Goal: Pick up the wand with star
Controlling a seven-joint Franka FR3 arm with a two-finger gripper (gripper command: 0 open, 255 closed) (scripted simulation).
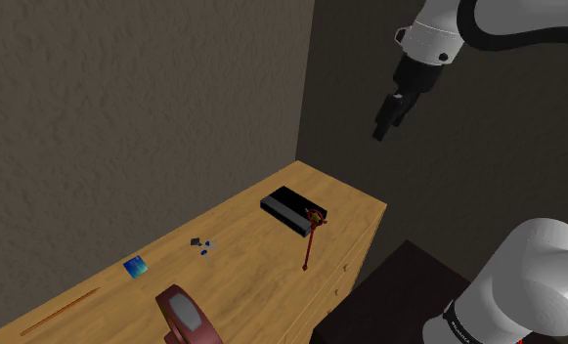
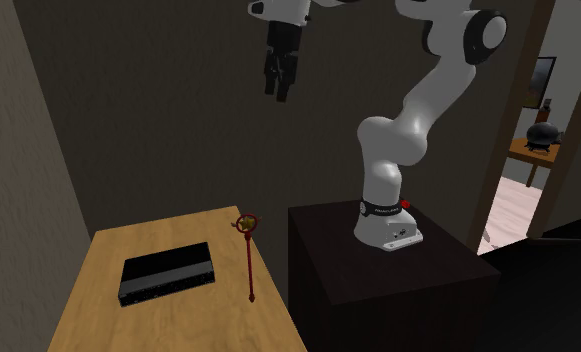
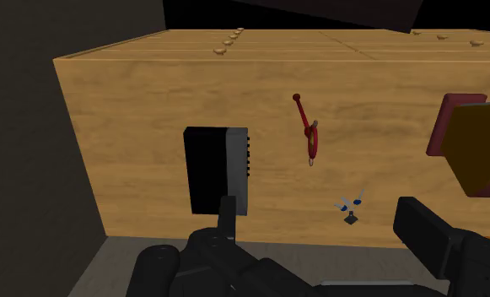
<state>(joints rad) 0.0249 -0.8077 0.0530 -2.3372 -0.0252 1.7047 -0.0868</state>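
Drawers: wooden drawer fronts (image 3: 319, 44) with round knobs run along the upper edge of the wrist view, all shut, so their contents are hidden.
Black box: a flat black box (image 1: 293, 209) lies closed at centre right of the shoulder view, on the wooden top (image 1: 242, 269); whether anything is in it cannot be told.
Lower left of the shoulder view: a thin brown rod (image 1: 62, 310) lies flat, with a small blue square (image 1: 135, 266) to its right.
Bottom centre: a maroon object with a grey face (image 1: 186, 315) stands at the frame's edge.
Middle: a few tiny blue and dark bits (image 1: 202, 244).
Wand: the wand (image 1: 311, 242) is a thin dark-red shaft ending in a ring with what looks like a yellowish star inside.
Wand's place: it stands upright right of centre, near the top's edge, with its head just beside the box's corner.
Arm: it reaches in from the upper right, bent at the elbow, above the dark stand (image 1: 389, 293).
Gripper: the gripper (image 1: 382, 132) hangs high over the top, pointing down at a slant, well apart from the wand.
Fingers: they are spread apart and grasp nothing.
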